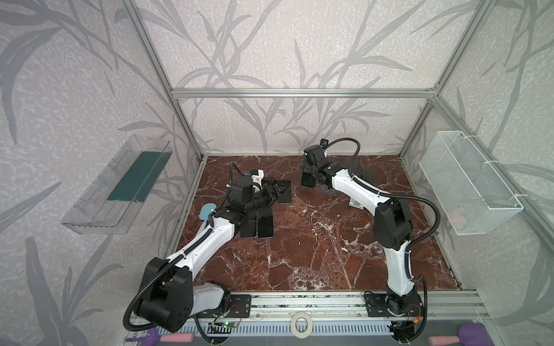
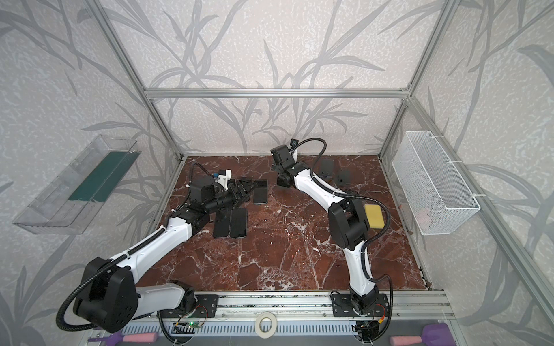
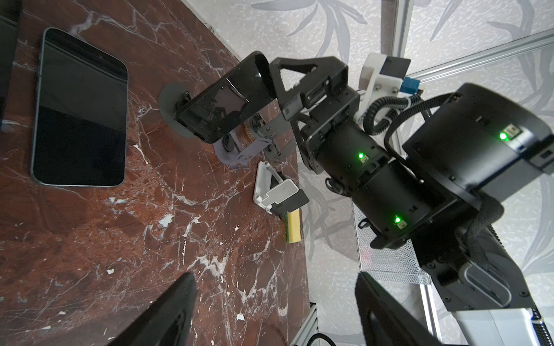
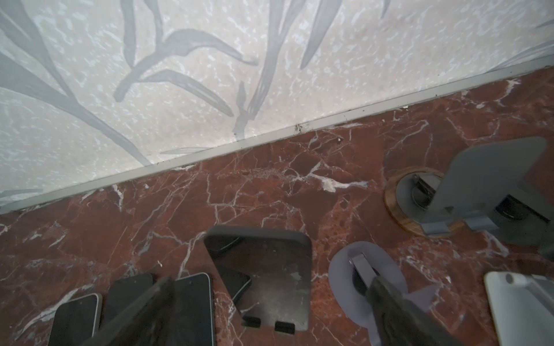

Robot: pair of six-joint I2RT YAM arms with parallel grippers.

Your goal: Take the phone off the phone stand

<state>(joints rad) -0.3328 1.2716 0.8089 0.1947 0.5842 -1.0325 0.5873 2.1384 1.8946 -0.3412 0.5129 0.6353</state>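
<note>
Red marble-look surface inside a booth with leafy wallpaper, and a few spare phones are lying flat toward the left in both top views. The phone that matters is sitting tilted on its phone stand, near the back wall around the upper middle of both top views. The right gripper is hanging right over it, jaws spread wide and straddling the phone's top end. In the right wrist view its fingers are sitting either side of the screen and don't look like they're touching. The left gripper is open too, holding nothing, hovering by the flat phones. So I'd say we're looking at the pre-grasp step. The next move probably calls for closing on the phone's edges, then lifting along the stand's tilt so the bottom lips aren't catching it.
</note>
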